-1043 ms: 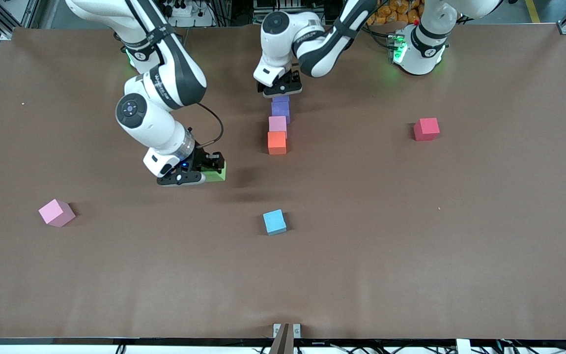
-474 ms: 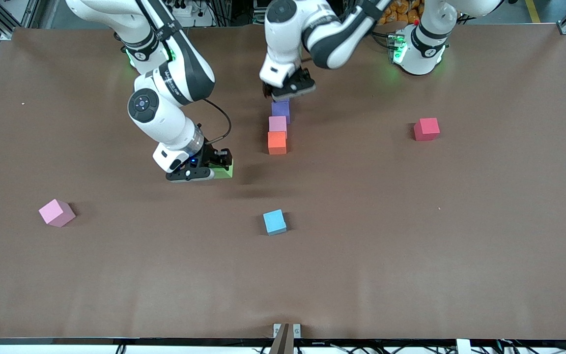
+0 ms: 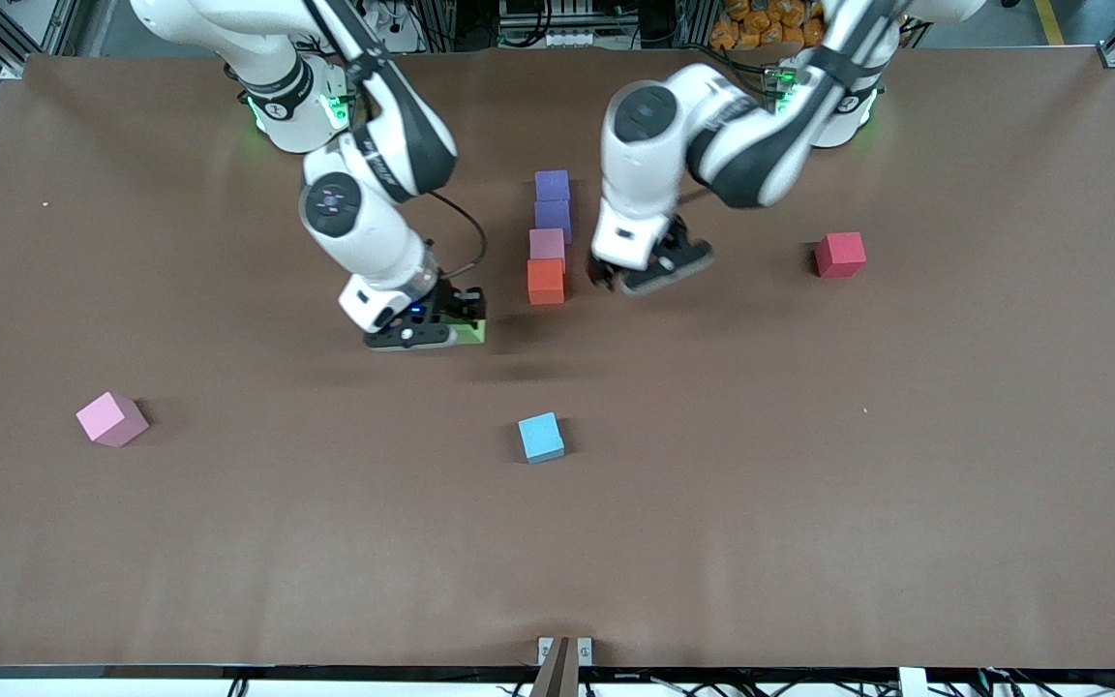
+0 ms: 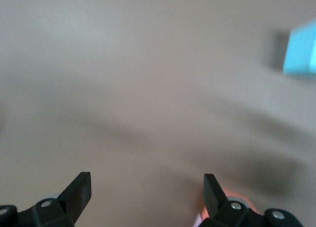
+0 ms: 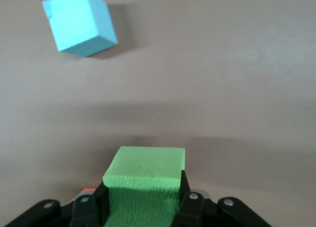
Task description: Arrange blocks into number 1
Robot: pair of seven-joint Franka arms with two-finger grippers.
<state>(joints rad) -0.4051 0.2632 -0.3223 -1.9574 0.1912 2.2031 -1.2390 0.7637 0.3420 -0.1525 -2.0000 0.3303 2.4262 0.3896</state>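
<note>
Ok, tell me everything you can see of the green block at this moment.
The green block is a small, matte, solid lime-green cube with a slightly rough, foam-like face. The right gripper is shut on it, black fingers pressing two opposite sides, its top face level. It is carried above bare table, near the orange block.

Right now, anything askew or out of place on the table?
The loose pink block toward the right arm's end and the light-blue block: both sit rotated, not square like the column of four. Right gripper holds the green block; left gripper is open and holds nothing.
</note>
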